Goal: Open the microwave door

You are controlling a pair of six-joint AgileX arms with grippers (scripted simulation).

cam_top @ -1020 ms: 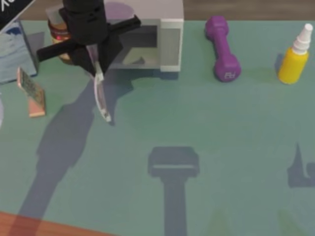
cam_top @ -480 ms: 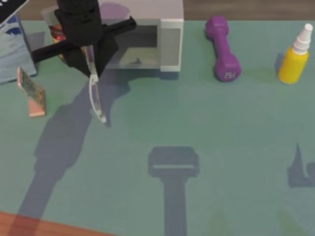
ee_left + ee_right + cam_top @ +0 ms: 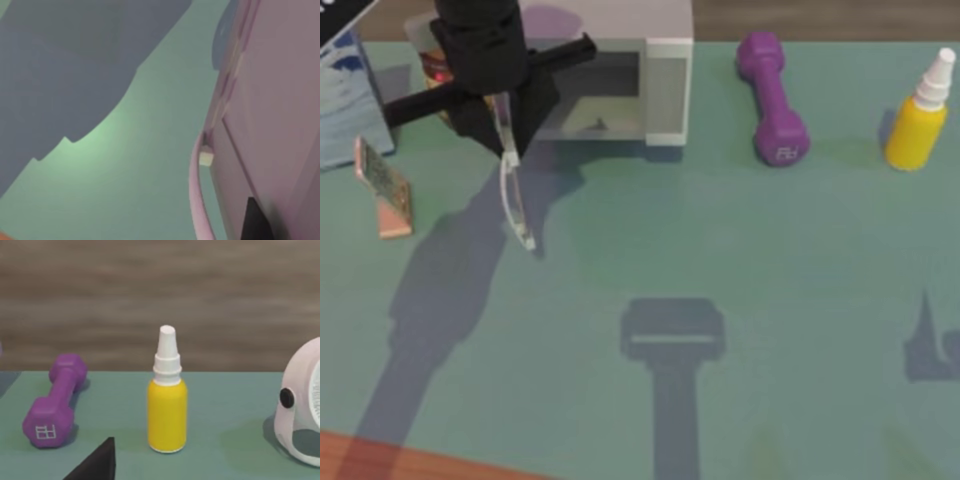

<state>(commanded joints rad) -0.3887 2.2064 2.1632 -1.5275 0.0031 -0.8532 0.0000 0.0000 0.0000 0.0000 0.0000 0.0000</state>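
Green table (image 3: pixel 740 300) carries one microwave (image 3: pixel 620 70) at the far left, its cavity exposed because the microwave door (image 3: pixel 515 195) stands swung out toward the near side. Left end effector (image 3: pixel 500 110) sits at the door's hinge end; whether it grips, I cannot tell. One purple dumbbell (image 3: pixel 772 95), one yellow bottle (image 3: pixel 918 110).
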